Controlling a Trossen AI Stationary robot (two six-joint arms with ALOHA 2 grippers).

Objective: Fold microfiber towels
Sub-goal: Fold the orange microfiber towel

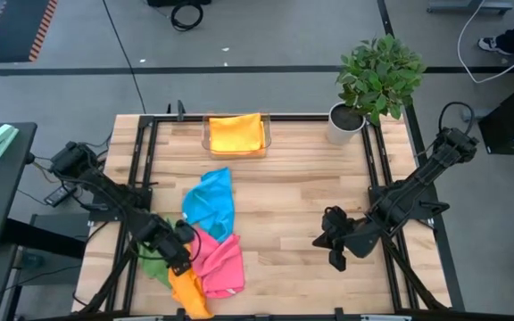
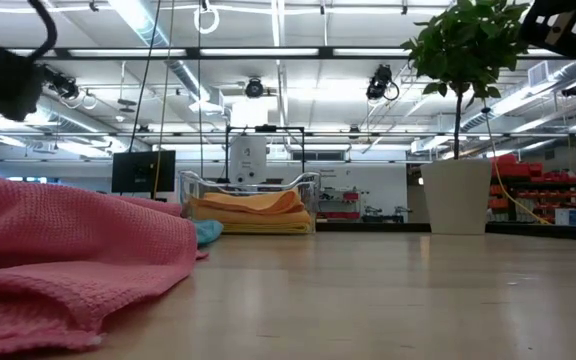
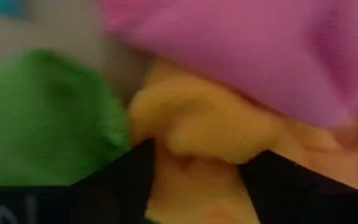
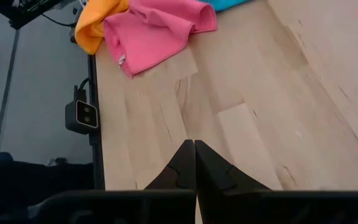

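A loose pile of microfiber towels lies at the table's near left: a blue towel (image 1: 209, 203), a pink towel (image 1: 219, 264), a green towel (image 1: 155, 267) and an orange towel (image 1: 189, 291). My left gripper (image 1: 184, 242) is down in this pile, open. In its wrist view a hump of the orange towel (image 3: 197, 127) sits between the fingers, with the green towel (image 3: 42, 118) and the pink towel (image 3: 241, 50) beside it. My right gripper (image 1: 321, 241) hangs shut over bare wood at the near right, touching nothing (image 4: 194, 163). My left gripper comes at the pile from above, pointing steeply down. Its open fingers (image 3: 120, 177) stand on either side of a raised fold of the orange towel (image 3: 194, 186). Whether the pads touch the cloth, I cannot tell. The towel lies on the table.
A clear tray (image 1: 207, 141) at the far middle holds a folded orange towel (image 1: 236, 132). A potted plant (image 1: 377, 76) stands at the far right. Bare wood (image 1: 302, 187) lies between the pile and my right gripper. In the low view the pink towel (image 2: 68, 260) fills the near left.
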